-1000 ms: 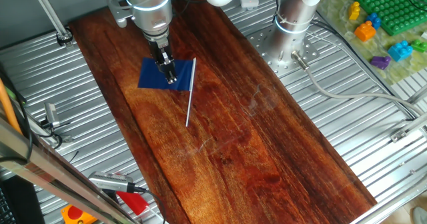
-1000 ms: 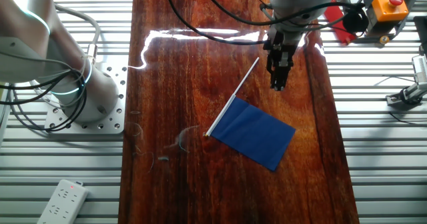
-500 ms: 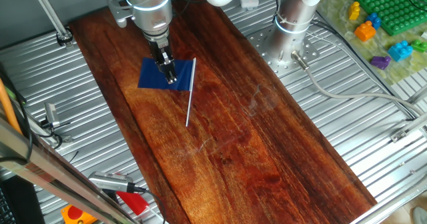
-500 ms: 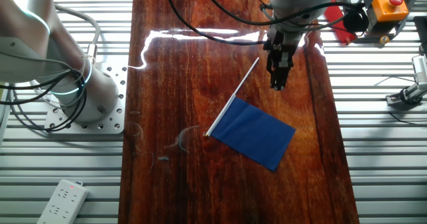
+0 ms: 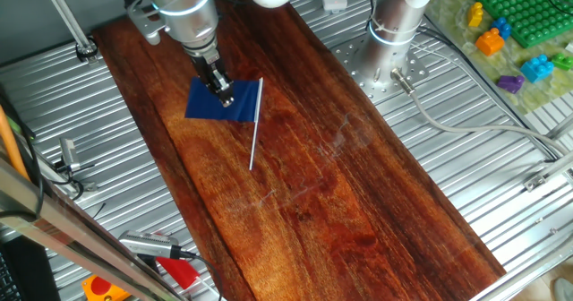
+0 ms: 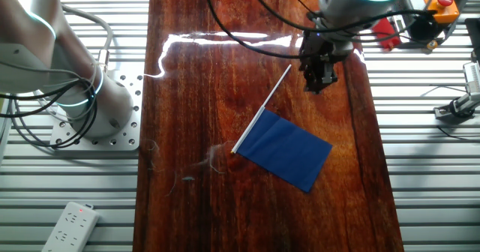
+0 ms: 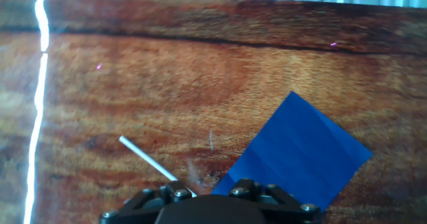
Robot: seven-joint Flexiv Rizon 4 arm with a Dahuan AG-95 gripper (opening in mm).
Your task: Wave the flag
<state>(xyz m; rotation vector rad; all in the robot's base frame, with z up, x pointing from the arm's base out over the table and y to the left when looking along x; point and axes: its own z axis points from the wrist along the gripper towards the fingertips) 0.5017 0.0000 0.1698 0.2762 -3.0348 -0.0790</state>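
One flag (image 6: 287, 148) lies flat on the wooden tabletop (image 5: 358, 202), blue cloth spread, white stick (image 5: 255, 126) free, not yet picked up. Hand (image 6: 318, 81) hovers near the stick's bare end, just beside it per the other fixed view; fingers look close together w/ nothing between them, but exact gap I cannot tell. To do this step well: center over the bare stick away from the cloth, come down straight, pinch across the stick, not along it. One fixed view puts the hand (image 5: 222, 93) over the cloth, misleading; hand view shows stick (image 7: 147, 159) and cloth (image 7: 300, 151) clearly, fingertips hidden.
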